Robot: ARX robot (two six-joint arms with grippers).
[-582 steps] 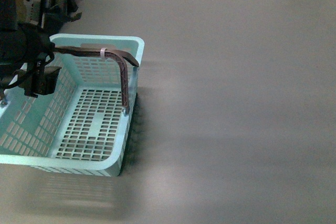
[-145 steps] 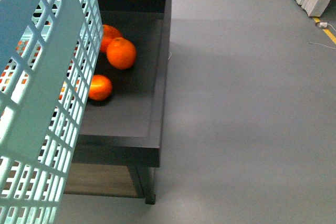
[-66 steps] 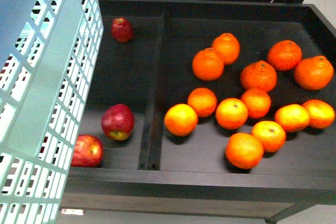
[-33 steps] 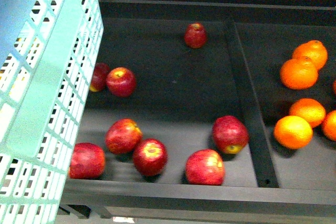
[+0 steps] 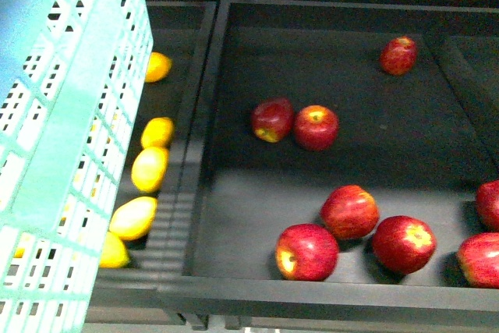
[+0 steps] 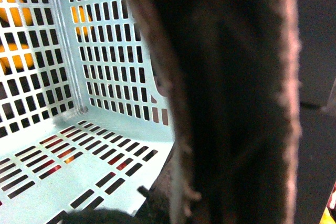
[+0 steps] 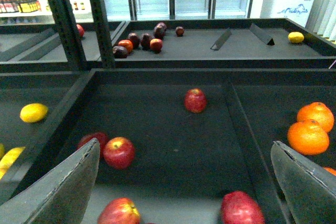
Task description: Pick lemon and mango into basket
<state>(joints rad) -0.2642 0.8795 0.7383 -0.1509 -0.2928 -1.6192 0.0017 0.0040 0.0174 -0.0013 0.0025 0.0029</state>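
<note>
The turquoise slotted basket [image 5: 62,138] hangs tilted at the left of the front view, held up off the shelf. In the left wrist view its brown-grey handle [image 6: 231,103] fills the picture, and my left gripper is shut on it, its fingers hidden. The basket's inside [image 6: 68,145] holds nothing. Yellow oval fruits lie in the leftmost bin; the small one [image 5: 157,66] looks like a lemon [image 7: 33,112]. Dark red fruits [image 7: 149,40] sit on the far shelf, too small to name as mango. My right gripper [image 7: 186,182] stands open above the apple bin with nothing between its fingers [image 7: 73,187].
Several red apples [image 5: 316,126] lie in the black middle bin [image 5: 234,200]. Oranges [image 7: 310,129] fill the bin to its right behind a divider [image 7: 247,135]. A black shelf post [image 7: 63,19] rises at the back left. Glass-door fridges stand behind the far shelf.
The view has swept leftward along the shelf, from bare floor past the oranges to the apples. The yellow-fruit bin has now come into sight beside the basket. The basket keeps its place.
</note>
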